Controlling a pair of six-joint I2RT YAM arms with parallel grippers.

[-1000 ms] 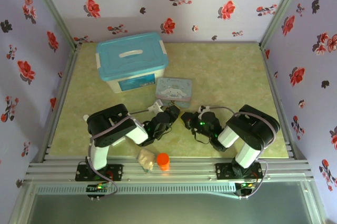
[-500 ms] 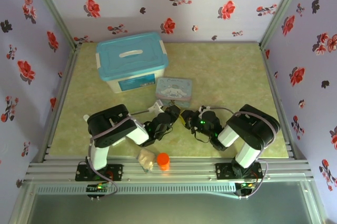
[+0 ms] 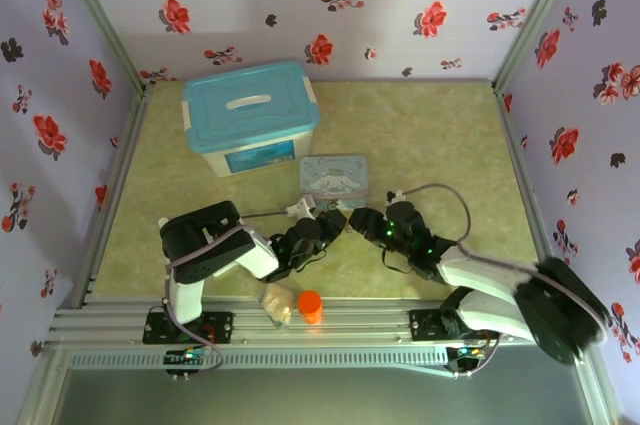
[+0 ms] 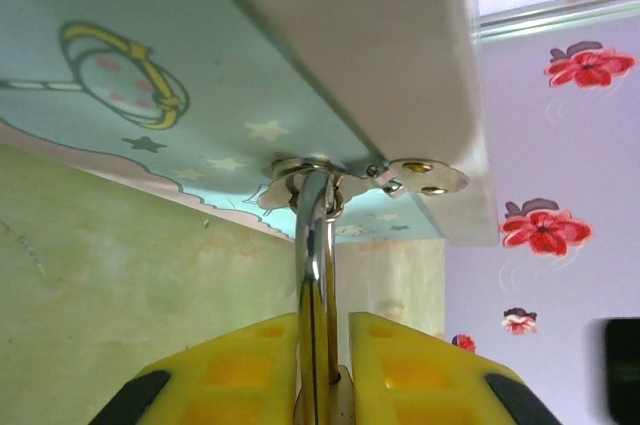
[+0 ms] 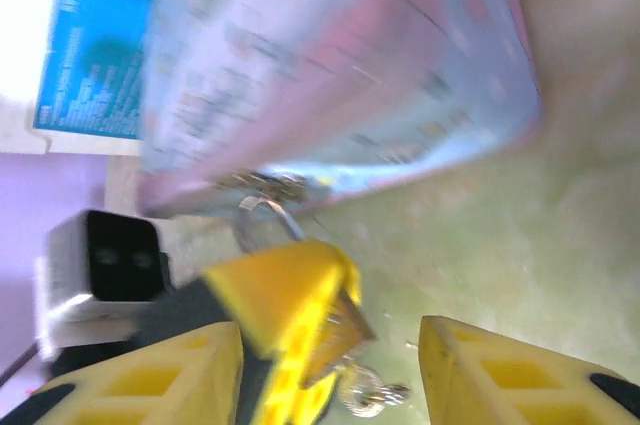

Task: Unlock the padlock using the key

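left gripper (image 4: 322,345): 2 yellow fingers (image 4: 240,365) clamped tight on the padlock (image 4: 314,245) body | padlock hooked through the hasp (image 4: 400,173) of the blue tin (image 4: 150,55) | right gripper (image 5: 330,345): fingers wide apart, just beside it

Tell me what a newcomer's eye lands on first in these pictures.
First come the two arms meeting tip to tip at mid-table, just in front of the pale blue cartoon tin, with the teal-lidded storage box behind it. Up close, the left gripper pinches the padlock by its body, the silvery shackle passing through the tin's hasp. Lilac walls with red flowers surround everything.
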